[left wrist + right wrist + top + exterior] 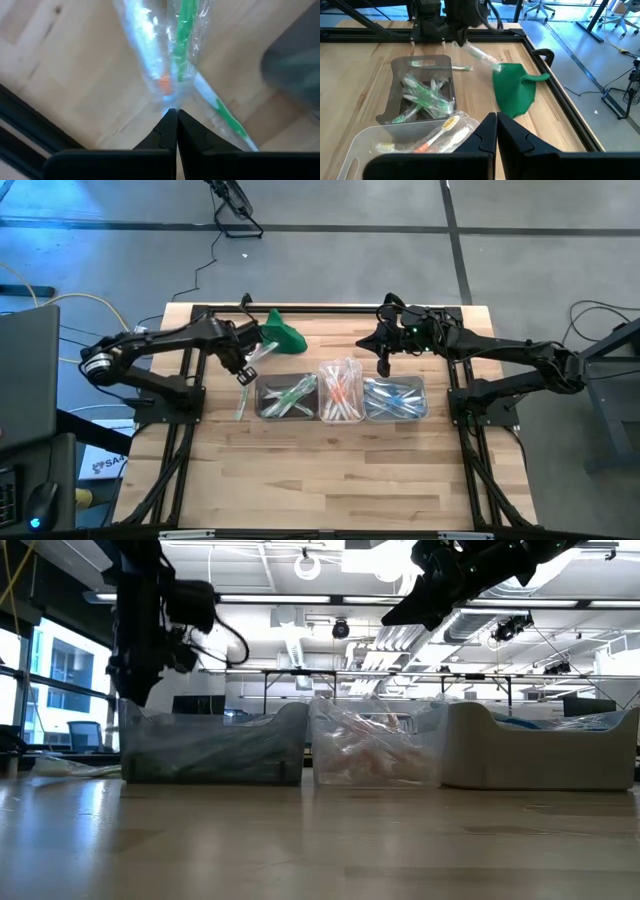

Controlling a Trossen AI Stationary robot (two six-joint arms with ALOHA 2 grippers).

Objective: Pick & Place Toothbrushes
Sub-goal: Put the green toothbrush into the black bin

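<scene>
No legible writing. Left gripper pinches wrapped toothbrushes beside green cloth; right gripper closed, empty, above tubs.

No readable text anywhere tbh. Only candidate: white label on floor left of table, dark print on it, too small to make out. Nothing legible on tubs or arms.

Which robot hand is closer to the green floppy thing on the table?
The left. The left gripper is just beside the green cloth, pinching wrapped toothbrushes. The right gripper is farther off, above the tubs.
</scene>
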